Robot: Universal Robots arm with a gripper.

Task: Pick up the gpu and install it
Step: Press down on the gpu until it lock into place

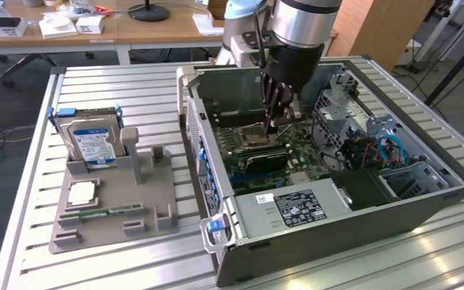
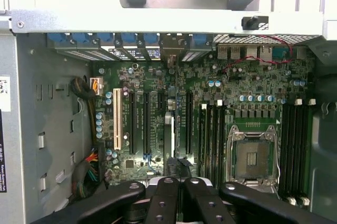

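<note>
Seating: we judge the gpu (image 1: 263,160) upright in a motherboard (image 1: 301,151) slot (latched? unclear).
Gripper (image 1: 277,125): fingers clenched on nothing.

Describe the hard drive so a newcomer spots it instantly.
On the slatted table, a grey tray sits to the exterior view's left of the open computer case. The hard drive stands upright at the tray's far end: boxy, silver, blue-labelled, unlike the flat chip and thin green memory stick.
</note>
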